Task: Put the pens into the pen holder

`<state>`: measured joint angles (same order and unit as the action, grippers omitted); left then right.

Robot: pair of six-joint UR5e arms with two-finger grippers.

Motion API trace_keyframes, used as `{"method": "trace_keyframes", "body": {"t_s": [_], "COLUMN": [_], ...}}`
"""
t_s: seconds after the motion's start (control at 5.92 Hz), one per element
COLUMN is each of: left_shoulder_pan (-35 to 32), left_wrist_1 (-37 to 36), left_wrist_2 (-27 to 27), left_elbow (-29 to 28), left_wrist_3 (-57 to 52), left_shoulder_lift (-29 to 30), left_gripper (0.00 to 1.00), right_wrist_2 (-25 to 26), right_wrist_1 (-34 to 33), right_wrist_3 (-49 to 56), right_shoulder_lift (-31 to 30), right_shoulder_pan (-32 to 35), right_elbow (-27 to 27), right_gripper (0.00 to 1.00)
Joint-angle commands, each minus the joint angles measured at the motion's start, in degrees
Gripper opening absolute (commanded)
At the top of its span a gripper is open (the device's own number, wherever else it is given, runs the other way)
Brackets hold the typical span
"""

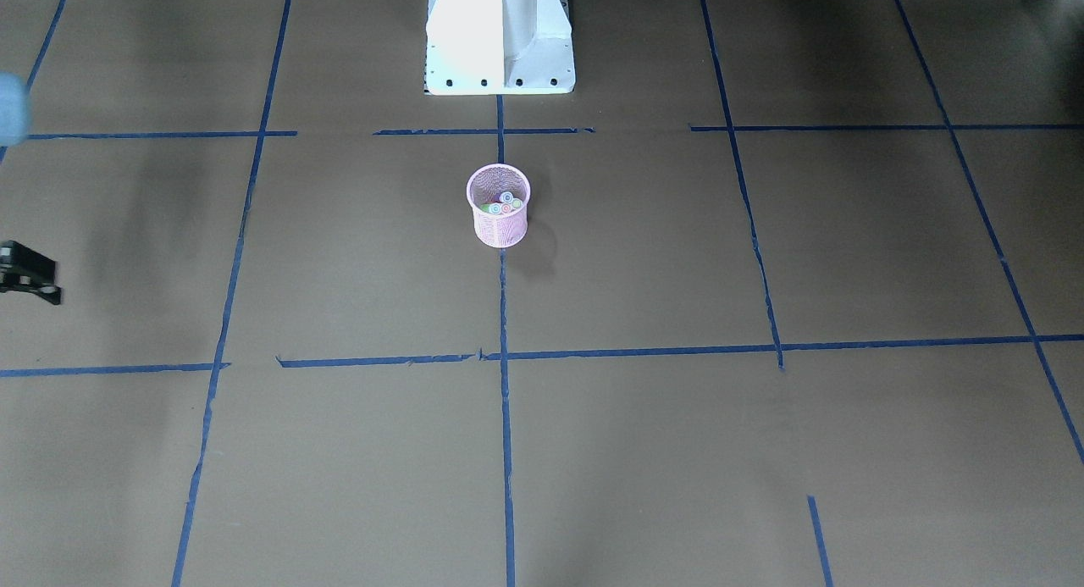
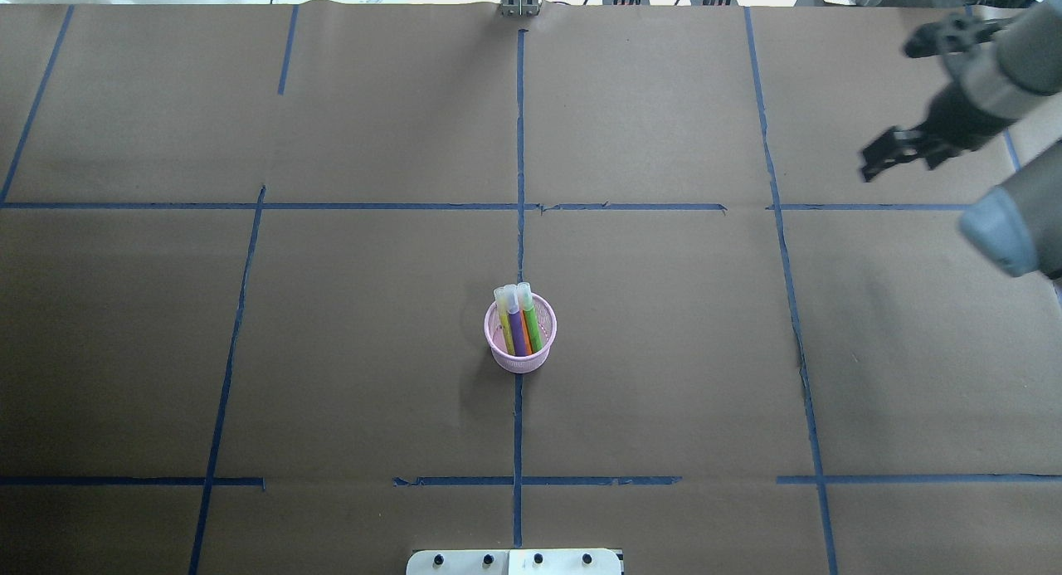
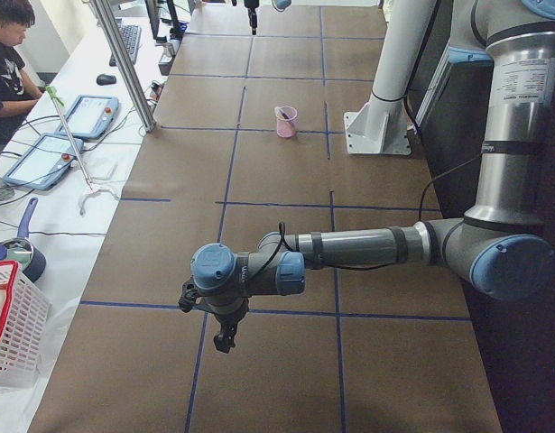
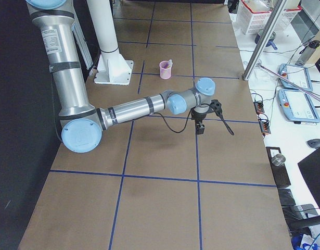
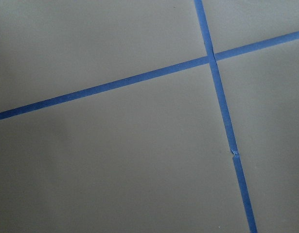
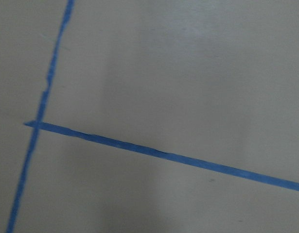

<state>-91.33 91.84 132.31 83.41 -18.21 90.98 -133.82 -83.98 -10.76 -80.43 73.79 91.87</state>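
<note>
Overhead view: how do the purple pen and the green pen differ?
Colour: the purple pen has a purple body, the green pen a green one. Place: the purple pen stands left of the green pen, an orange pen between them. Both stand in the pen holder, pale caps up.

Front view's left edge cuts off the right gripper (image 1: 42, 278), but its jaws are open. Left gripper (image 3: 226, 341) shows only in the left view. Pens' (image 2: 518, 326) lower ends are hidden inside the pen holder (image 2: 520, 363).
</note>
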Motion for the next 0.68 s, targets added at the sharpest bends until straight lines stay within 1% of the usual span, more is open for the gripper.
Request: {"method": "trace_keyframes", "body": {"t_s": [0.0, 0.17, 0.34, 0.51], "left_shoulder_pan": [0.09, 0.09, 0.36, 1.84], "left_wrist_1": [-1.13, -1.83, -2.27, -3.76], "left_wrist_2": [0.14, 0.14, 0.14, -0.03], "left_elbow": [-0.09, 0.26, 2.53, 6.29], "left_wrist_3": [0.45, 1.67, 4.64, 6.76], "left_shoulder_lift": [0.42, 0.34, -0.19, -2.11], "left_gripper": [1.0, 1.0, 1.0, 1.0], "right_wrist_2": [-3.38, -3.47, -3.82, -4.17], "right_wrist_1": [-0.3, -0.48, -0.04, -0.48], "right_wrist_3": [19.01, 22.15, 22.27, 22.27], "right_shoulder_lift": [-2.88, -5.24, -6.48, -6.85], "right_shoulder_pan": [12.55, 15.82, 16.03, 16.03], "right_elbow": [-8.95, -9.43, -9.17, -8.99], "right_gripper": [1.0, 1.0, 1.0, 1.0]}}
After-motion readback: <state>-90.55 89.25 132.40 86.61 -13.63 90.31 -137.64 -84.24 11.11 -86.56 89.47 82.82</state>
